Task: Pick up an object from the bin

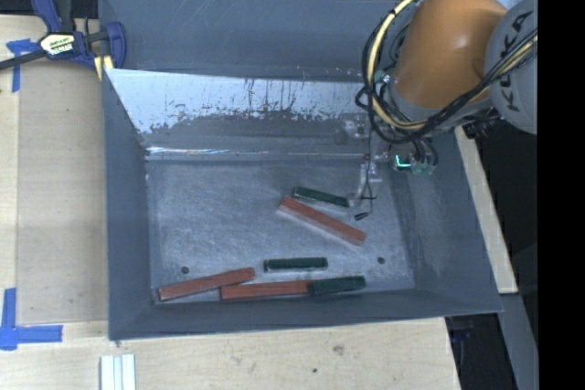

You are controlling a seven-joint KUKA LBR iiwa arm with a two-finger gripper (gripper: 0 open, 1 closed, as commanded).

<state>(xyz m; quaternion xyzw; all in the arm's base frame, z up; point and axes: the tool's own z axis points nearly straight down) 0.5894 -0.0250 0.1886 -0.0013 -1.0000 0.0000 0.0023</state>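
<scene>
Toward the right of the bin's floor, the claw hangs low off the wrist. Its tip is just beside the right ends of two things that lie together near the middle: a short dark green stick and, close along its near side, a longer reddish-brown bar set at a slant. Whether the claw is spread or closed I cannot tell, and nothing can be seen gripped in it. Its place suggests that the pair's right end is the likely target, since that end lies clear of the walls and leaves room to close on it. Which of the two it would take I cannot say; they lie so close that a grasp on one may nudge the other.

The orange cover and the looped cables sit above the bin's right wall, which fits an arm reaching in from that side and pointing down.

The rest lie well apart from the claw, along the front wall: a second green stick by itself and, nearer the wall, a row of reddish-brown bars end to end with a dark green piece at its right. Flat and close to the wall's foot, these look harder to get at, so I judge the middle pair the easier pick
</scene>
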